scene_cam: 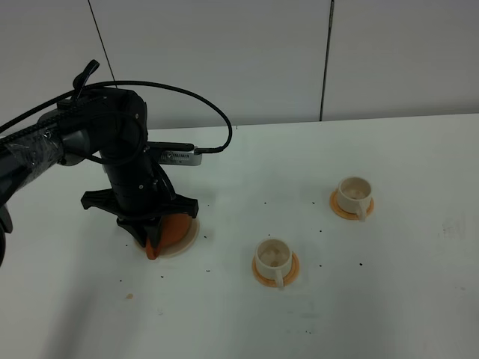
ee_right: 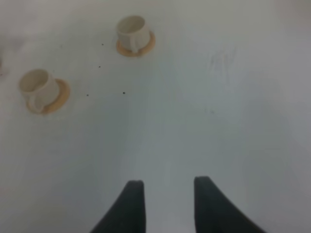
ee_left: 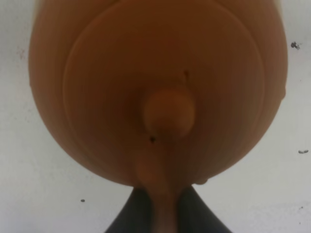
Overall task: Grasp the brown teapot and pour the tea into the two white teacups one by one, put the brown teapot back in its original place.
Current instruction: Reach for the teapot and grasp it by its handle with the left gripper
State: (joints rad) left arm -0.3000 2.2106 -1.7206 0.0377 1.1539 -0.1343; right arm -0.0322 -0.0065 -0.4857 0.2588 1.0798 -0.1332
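Exterior high view: the brown teapot [scene_cam: 177, 228] is seen left of centre, seated on the pale cream saucer [scene_cam: 191, 238], with the left hand [scene_cam: 155, 241] closed on its stubby handle [ee_left: 163, 206]. The right hand [ee_right: 167, 204] is held open and empty above the white surface [scene_cam: 404, 299]. The round, matt clay body is judged rigid, fairly heavy and breakable, so that handle is reckoned the surest hold. The near teacup [scene_cam: 274, 256] and far teacup [scene_cam: 354, 193] look glazed, light and easily tipped.

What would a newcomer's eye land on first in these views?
The left gripper, black at the left of the high view, is clamped on the brown teapot, which sits on its cream saucer. To its right stand a nearer teacup and a farther teacup, each on an orange saucer.
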